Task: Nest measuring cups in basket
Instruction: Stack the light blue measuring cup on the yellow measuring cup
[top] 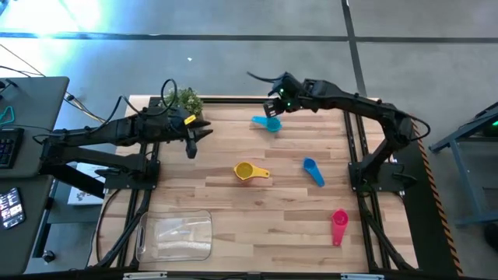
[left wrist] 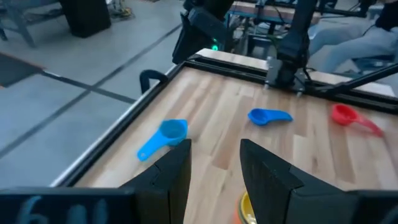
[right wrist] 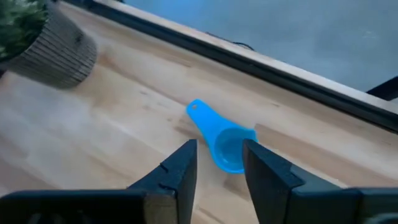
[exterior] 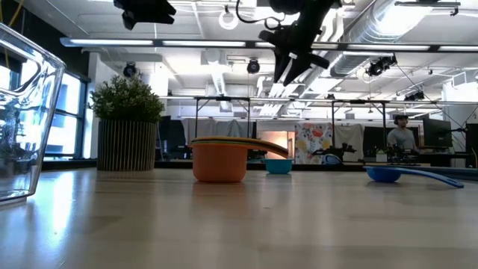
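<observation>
A light blue cup [right wrist: 224, 143] lies on the table near the far edge, and my right gripper [top: 274, 105] hovers above it, open, with nothing between its fingers. My left gripper [left wrist: 214, 146] hangs open and empty over the table's left part, near the plant. A stack of nested cups [top: 249, 171], orange below and yellow on top [exterior: 220, 158], stands at the table's middle. A dark blue cup [top: 313, 171] lies right of the stack, and a red cup [top: 339, 225] lies near the front right. The clear basket [top: 175, 236] sits on the table at the front left.
A small potted plant [top: 184, 101] stands at the far left corner, close to my left arm. Dark frame rails [top: 362, 155] run along the table's edges. Bare wood lies between the basket and the stack. A person [exterior: 403, 134] sits in the room beyond.
</observation>
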